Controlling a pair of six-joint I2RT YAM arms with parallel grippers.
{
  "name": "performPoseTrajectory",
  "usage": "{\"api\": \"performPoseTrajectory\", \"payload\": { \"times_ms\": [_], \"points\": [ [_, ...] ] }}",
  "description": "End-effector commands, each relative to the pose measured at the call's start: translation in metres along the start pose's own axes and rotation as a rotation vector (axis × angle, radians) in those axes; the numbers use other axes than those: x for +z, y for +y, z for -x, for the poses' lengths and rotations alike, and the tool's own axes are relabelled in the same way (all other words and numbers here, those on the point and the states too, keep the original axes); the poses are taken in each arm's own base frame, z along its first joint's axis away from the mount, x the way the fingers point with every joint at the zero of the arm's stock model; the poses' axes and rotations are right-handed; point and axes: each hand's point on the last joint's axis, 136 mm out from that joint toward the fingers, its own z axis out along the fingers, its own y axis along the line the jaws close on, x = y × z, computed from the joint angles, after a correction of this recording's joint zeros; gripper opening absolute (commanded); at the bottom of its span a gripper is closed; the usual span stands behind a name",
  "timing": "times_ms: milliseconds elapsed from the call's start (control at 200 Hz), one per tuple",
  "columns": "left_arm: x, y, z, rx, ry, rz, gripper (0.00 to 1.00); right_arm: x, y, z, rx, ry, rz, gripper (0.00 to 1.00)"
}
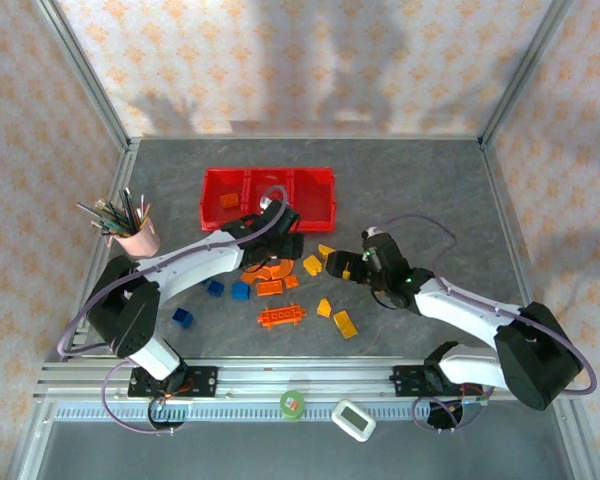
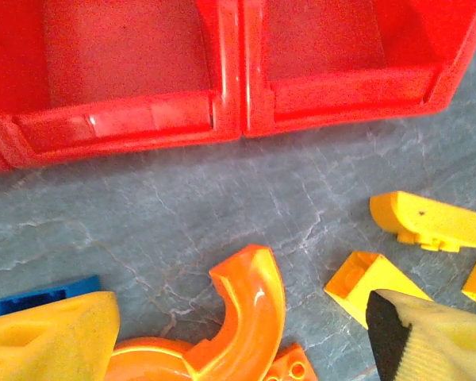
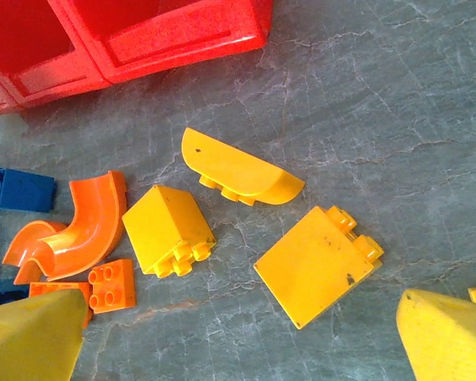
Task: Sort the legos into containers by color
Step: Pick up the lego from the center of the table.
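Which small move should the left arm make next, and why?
Probably lower the left gripper onto the orange curved arch and close. Its jaws stand open with nothing between them, the arch lies on the table right below the gap, and the red bins sit just beyond.

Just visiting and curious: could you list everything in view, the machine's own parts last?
red plastic three-bin tray: one, red, far middle of the table; one orange brick in its left bin
blue plastic bricks: several, blue, left of centre
orange plastic pieces: several, orange, centre
yellow plastic blocks: about five, yellow, right of centre
pink pencil cup: one, pink, left side
green tape roll: one, green, near rail
white gadget: one, white, near rail
left hand: one, yellow-padded, open above an orange arch
right hand: one, yellow-padded, open above yellow blocks
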Motion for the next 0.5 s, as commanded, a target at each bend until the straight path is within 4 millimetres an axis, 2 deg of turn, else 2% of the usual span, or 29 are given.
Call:
{"api": "performPoseTrajectory", "payload": {
  "times_ms": [0,225,350,495],
  "points": [
    [0.017,0.008,-0.018,-0.007,0.054,0.081,0.85,-0.009,0.003,0.007,0.003,-0.036,0.023,1.00],
    [0.040,0.005,-0.024,0.016,0.080,0.121,0.84,-0.012,0.002,0.008,0.009,-0.043,0.023,1.00],
    [0.047,0.003,-0.024,0.025,0.080,0.120,0.78,-0.011,0.000,0.007,0.014,-0.043,0.021,1.00],
    [0.056,-0.003,-0.022,0.039,0.082,0.111,0.68,-0.009,-0.001,0.005,0.016,-0.035,0.017,1.00]
  ]
}}
